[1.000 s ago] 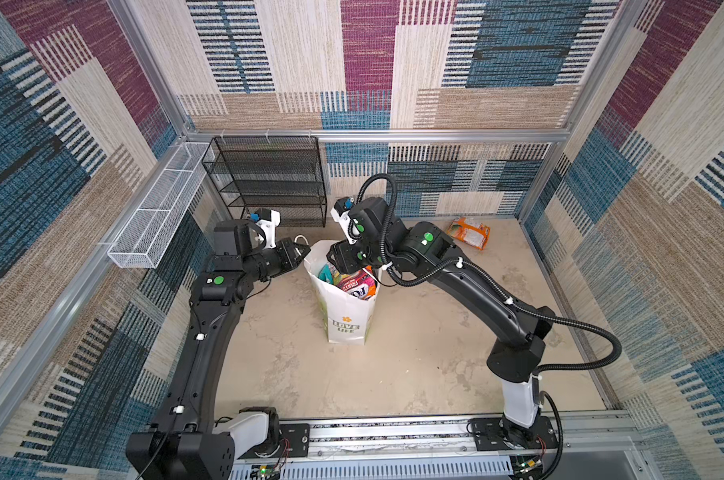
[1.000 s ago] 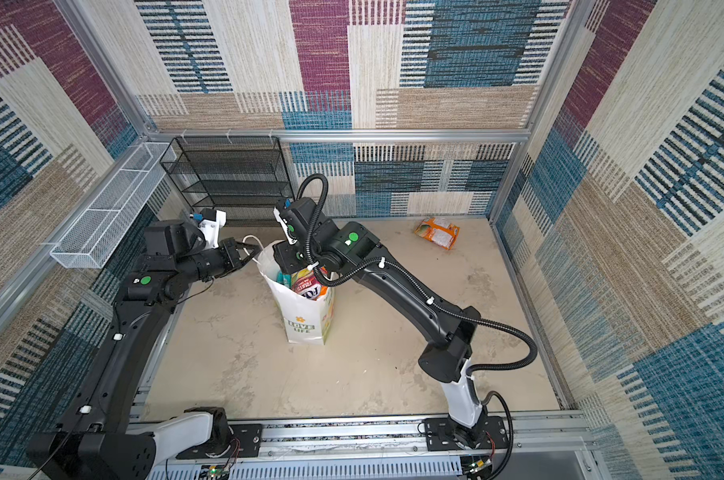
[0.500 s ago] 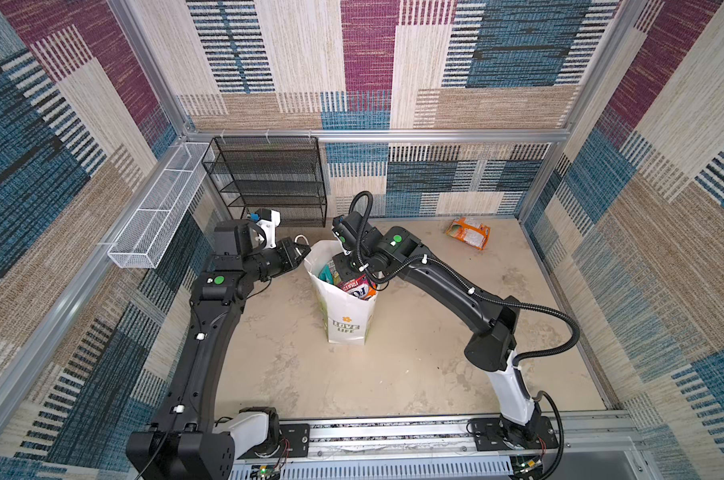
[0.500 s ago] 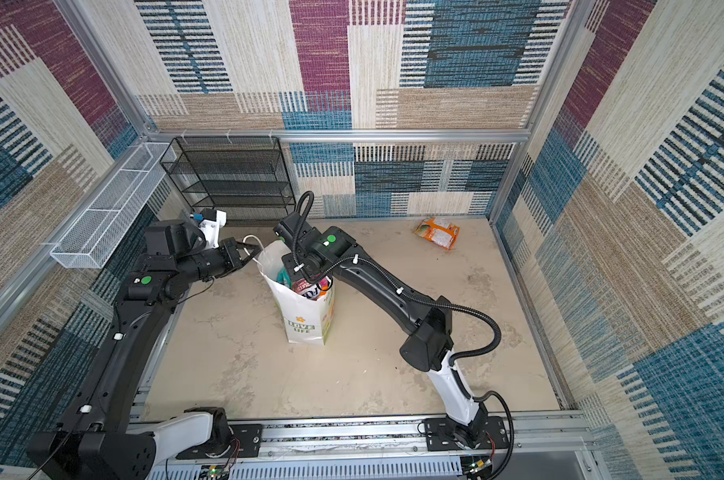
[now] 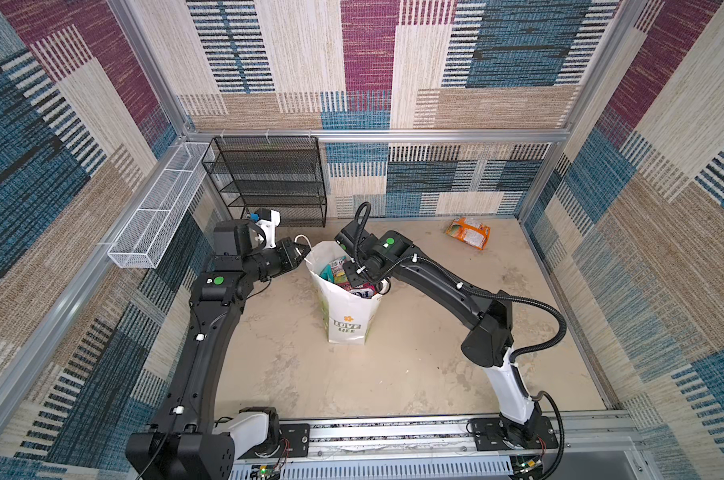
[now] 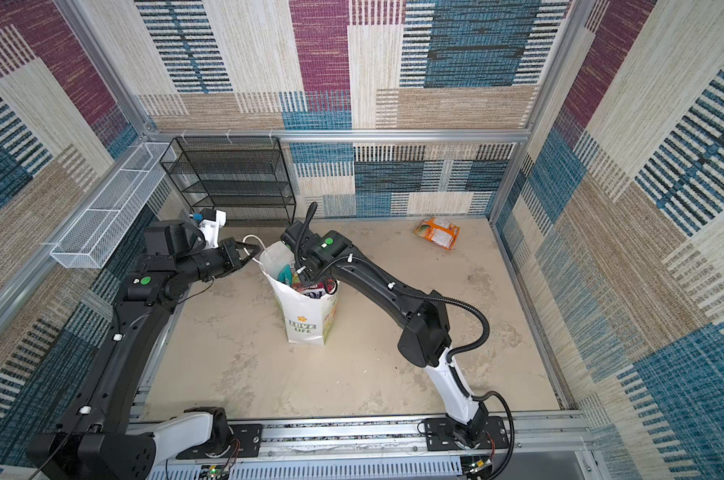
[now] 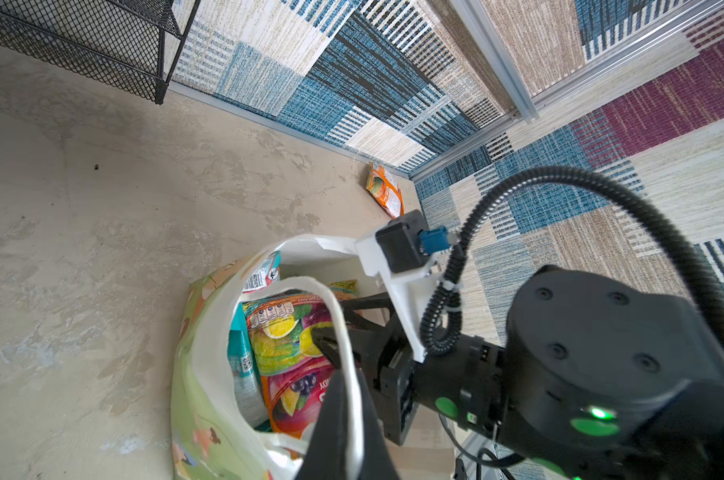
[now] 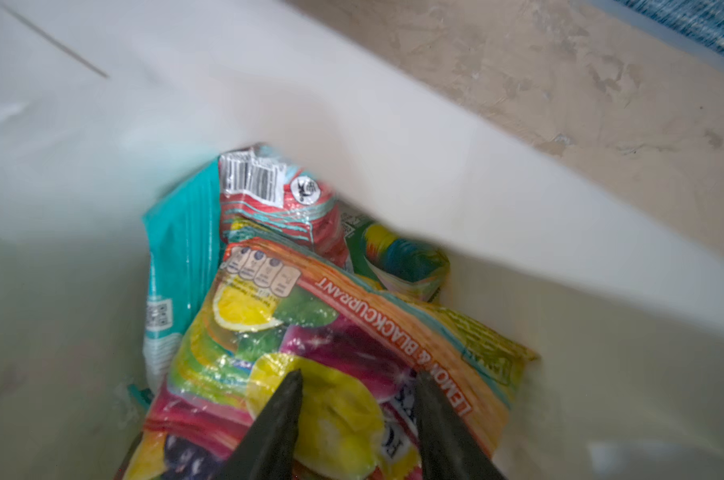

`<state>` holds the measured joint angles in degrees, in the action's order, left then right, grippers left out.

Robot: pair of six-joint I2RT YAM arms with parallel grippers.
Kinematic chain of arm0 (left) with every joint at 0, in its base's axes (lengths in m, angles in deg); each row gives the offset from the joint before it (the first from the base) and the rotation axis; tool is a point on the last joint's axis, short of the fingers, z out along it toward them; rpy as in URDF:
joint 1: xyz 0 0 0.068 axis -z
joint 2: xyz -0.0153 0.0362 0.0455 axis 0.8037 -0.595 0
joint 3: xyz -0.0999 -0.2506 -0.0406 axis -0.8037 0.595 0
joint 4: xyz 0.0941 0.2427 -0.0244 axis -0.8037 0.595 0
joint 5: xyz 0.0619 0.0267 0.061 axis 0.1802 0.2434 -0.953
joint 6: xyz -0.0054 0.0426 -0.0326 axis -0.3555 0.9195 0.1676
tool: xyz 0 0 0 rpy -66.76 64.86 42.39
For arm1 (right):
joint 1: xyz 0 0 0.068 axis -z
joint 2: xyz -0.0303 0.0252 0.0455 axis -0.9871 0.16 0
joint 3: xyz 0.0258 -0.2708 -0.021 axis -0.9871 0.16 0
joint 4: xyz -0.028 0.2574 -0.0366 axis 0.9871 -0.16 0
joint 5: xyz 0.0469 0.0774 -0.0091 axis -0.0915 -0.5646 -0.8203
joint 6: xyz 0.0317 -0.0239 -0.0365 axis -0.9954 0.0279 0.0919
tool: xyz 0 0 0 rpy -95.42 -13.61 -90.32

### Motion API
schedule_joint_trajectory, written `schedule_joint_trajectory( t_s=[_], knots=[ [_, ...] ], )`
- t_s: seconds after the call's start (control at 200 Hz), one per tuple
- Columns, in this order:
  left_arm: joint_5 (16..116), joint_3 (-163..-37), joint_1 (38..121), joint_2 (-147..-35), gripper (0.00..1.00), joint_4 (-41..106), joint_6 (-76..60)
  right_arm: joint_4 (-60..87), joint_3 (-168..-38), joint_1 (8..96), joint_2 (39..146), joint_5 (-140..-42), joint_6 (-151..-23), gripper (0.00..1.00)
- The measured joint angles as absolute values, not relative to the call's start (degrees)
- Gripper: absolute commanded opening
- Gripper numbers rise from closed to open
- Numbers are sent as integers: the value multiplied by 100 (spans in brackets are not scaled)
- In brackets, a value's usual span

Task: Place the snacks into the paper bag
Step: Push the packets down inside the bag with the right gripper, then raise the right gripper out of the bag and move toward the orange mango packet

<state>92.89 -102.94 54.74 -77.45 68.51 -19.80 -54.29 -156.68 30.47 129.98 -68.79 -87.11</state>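
The white paper bag (image 5: pixel 347 328) (image 6: pixel 306 324) stands upright in mid-table in both top views, mouth open. Several snacks (image 5: pixel 338 271) (image 7: pixel 285 345) fill it, a lemon-and-blackcurrant packet (image 8: pixel 310 332) on top. My left gripper (image 5: pixel 302 249) (image 7: pixel 345 382) is at the bag's left rim, shut on its white cord handle (image 7: pixel 339 316). Inside the bag's mouth, my right gripper (image 8: pixel 358 376) is open just above the top packet, with nothing pinched. One orange snack packet (image 5: pixel 467 232) (image 6: pixel 438 232) lies flat on the table at the far right back.
A black mesh rack (image 5: pixel 268 178) stands against the back wall behind the left arm. A white wire basket (image 5: pixel 156 220) hangs on the left wall. Patterned walls close in the table, and a metal rail (image 5: pixel 393 432) runs along the front.
My right arm has dropped lower and pushed its gripper down into the bag's mouth, its jaws a little narrower. The left gripper and the bag have stayed put.
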Motion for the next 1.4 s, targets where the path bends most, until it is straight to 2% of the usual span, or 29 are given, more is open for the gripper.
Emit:
schedule_joint_trajectory(
  t_s=[0.125,0.26,0.406,0.591,0.716,0.896,1.062,1.402],
  knots=[
    [9291,-10294,5472,-7745,4,6851,-1980,-5519,-16031,3051,13194,-7065,-8711,49],
    [9291,-10294,5472,-7749,4,6851,-1980,-5650,-17198,3049,13266,-7533,-8650,58],
    [9293,-10294,5466,-7751,4,6851,-1980,-5274,-17416,3088,12606,-7924,-8501,67],
    [9291,-10294,5463,-7762,4,6851,-1980,-4564,-16385,3180,11387,-7745,-8469,90],
    [9293,-10292,5463,-7782,4,6849,-1980,-3985,-15552,3381,10438,-7415,-8432,100],
    [9293,-10292,5463,-7749,4,6849,-1982,-2861,-13725,4347,9011,-7205,-8593,100],
    [9295,-10292,5463,-7734,4,6849,-1982,-1939,-12090,5488,8124,-7382,-9046,100],
    [9319,-10270,5463,-7697,4,6847,-1999,-440,-9681,7486,7968,-8781,-10086,100]
  ],
)
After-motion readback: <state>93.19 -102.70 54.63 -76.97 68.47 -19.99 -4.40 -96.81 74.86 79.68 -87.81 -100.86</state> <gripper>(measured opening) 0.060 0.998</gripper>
